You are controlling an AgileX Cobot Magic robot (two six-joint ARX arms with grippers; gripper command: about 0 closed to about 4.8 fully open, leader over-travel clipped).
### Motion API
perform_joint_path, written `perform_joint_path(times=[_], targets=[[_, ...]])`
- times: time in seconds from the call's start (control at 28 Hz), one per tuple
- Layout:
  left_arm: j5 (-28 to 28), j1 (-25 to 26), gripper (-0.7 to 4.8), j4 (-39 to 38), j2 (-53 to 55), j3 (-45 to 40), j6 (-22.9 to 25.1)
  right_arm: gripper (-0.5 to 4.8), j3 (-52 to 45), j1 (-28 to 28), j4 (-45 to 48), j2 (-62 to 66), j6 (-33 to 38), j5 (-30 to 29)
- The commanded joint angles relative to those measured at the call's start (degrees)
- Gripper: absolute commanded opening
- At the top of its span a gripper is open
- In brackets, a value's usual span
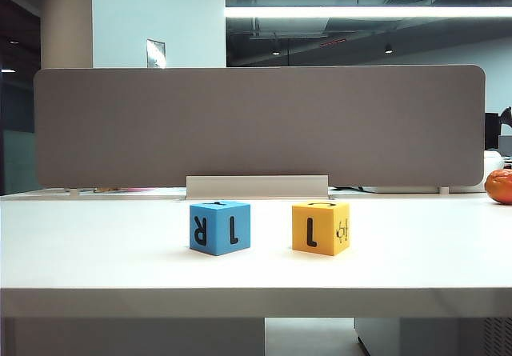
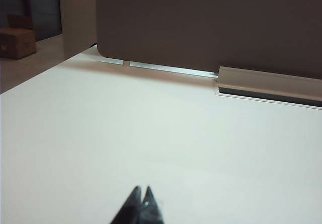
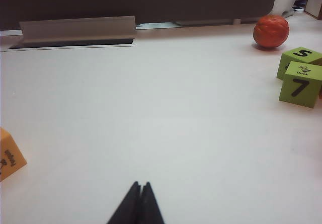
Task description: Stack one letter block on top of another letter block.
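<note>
Two letter blocks stand side by side, apart, on the white table [image 1: 96, 244] in the exterior view. The blue one [image 1: 219, 227] shows a black "R" and a "J"-like mark. The yellow-orange one [image 1: 320, 227] shows a black "L"-like letter; one of its corners [image 3: 10, 154] shows in the right wrist view. Neither arm appears in the exterior view. My left gripper [image 2: 142, 189] is shut with nothing in it, over bare table, no block in its view. My right gripper [image 3: 140, 183] is also shut and empty, well short of the yellow-orange block.
A grey partition panel [image 1: 256, 124] runs along the back of the table, with a metal cable-tray lid [image 1: 257, 186] at its foot. An orange ball [image 3: 270, 31] and two green blocks [image 3: 300, 77] lie on the right side. A cardboard box [image 2: 16, 43] stands beyond the table.
</note>
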Motion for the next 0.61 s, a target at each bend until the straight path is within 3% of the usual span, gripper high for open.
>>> perform_joint_path(times=[0.04,0.61], targets=[[0.2,0.1,-0.06,0.9,0.1,0.2,0.2,-0.01,-0.3,0.0,0.6,-0.1,-0.2,0.1],[0.2,0.1,-0.06,1.1,0.1,0.2,0.2,-0.01,-0.2,0.1,0.7,-0.1,0.3,-0.5]])
